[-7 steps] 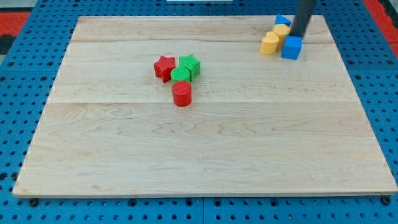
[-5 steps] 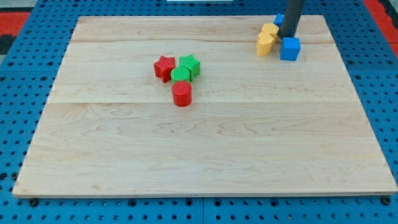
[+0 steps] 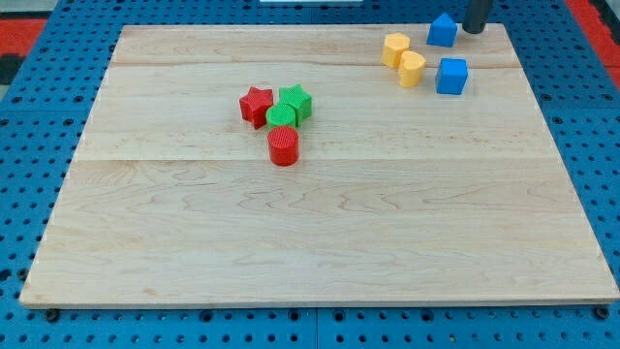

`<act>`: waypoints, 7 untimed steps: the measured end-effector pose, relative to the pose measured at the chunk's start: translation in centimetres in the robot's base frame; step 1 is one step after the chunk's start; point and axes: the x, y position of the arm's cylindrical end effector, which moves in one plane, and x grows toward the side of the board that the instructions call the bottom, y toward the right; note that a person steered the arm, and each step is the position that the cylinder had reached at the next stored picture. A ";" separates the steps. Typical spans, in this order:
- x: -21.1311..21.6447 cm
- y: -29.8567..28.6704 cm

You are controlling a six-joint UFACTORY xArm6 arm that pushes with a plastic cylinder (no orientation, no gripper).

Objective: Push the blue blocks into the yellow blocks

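Observation:
Two yellow blocks sit near the view's top right: a yellow hexagon-like block (image 3: 395, 47) and a yellow heart-shaped block, touching each other. A blue cube (image 3: 451, 75) lies just right of the yellow heart-shaped block, a small gap apart. A second blue block (image 3: 443, 30), angular in shape, lies above it near the board's top edge. My tip (image 3: 474, 29) is at the top edge of the view, just right of that upper blue block, not clearly touching it.
A cluster sits left of centre: a red star (image 3: 256, 105), a green star (image 3: 295, 101), a green cylinder (image 3: 281, 117) and a red cylinder (image 3: 284, 145). The wooden board (image 3: 320, 242) lies on a blue perforated table.
My tip moved from between the blue blocks up and right to the board's top edge. The yellow blocks shifted left and the upper blue block is now uncovered.

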 end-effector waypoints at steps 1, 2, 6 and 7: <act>0.3 -3.2; 1.9 -9.3; 1.6 -16.5; 2.6 -14.9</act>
